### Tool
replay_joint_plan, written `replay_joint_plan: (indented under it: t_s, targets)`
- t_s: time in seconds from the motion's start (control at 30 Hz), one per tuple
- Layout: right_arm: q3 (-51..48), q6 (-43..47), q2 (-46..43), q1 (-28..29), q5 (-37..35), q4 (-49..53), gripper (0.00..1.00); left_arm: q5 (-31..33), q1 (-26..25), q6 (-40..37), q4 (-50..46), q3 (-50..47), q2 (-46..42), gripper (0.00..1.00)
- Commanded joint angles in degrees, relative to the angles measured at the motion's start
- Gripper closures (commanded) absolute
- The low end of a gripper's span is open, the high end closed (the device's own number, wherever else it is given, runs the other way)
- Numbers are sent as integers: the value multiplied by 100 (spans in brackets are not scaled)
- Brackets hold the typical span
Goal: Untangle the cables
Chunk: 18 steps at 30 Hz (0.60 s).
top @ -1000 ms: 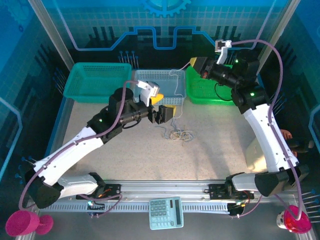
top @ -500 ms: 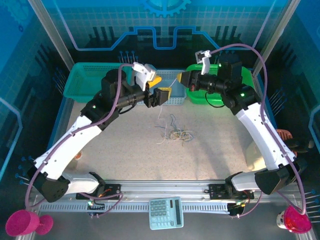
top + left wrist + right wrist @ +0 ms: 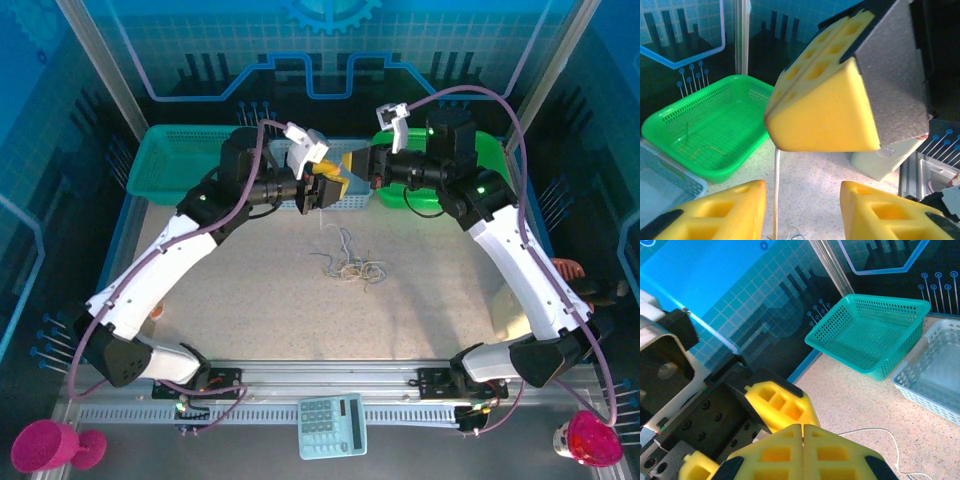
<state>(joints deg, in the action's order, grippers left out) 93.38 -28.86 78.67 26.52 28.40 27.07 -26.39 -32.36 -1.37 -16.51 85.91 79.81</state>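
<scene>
**A:** So, where do the cables sit?

**B:** The clump of cables (image 3: 352,266) lies on the desk (image 3: 240,300), near its middle. It is below both grippers and apart from them: dark, cream and orange curls crossing one another.

**A:** And the right gripper?

**B:** The right gripper (image 3: 803,440) has its yellow pads pressed flat together with no gap. A cream wire (image 3: 776,190) comes out from under its tip and hangs straight down, so it has that wire pinched.

**A:** What about the left gripper?

**B:** The left gripper (image 3: 802,210) is partly open. Its two fingers (image 3: 715,210) stand clearly apart, and the right gripper's tip sits just above the gap. The cream wire drops past the inner edge of one finger. I cannot tell whether it touches. Nothing is clamped between those fingers.

**A:** How do the two grippers stand to each other?

**B:** Tip to tip, raised over the far part of the desk, in front of the pale blue basket (image 3: 942,326).

**A:** Anything else nearby?

**B:** A green basket (image 3: 690,102) on the right holds a thin orange strand (image 3: 697,148) on its floor. A teal basket (image 3: 880,297) stands on the left, beside the pale blue one.
</scene>
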Motion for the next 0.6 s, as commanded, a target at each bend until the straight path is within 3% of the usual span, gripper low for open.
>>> replay_joint_plan:
  t_s: [0.0,0.27,0.4,0.57]
  targets:
    - [181,69,23,112,145,62,100,-199,45,-4,31,163,51,64]
    - [141,-6,1,200,227,-39,100,-220,79,91,166,137,139,91]
    - [145,-24,-6,222,230,-68,100,-256,81,110,173,137,190,99]
    - [136,-49,8,239,242,-105,100,-264,81,144,246,112,210,100]
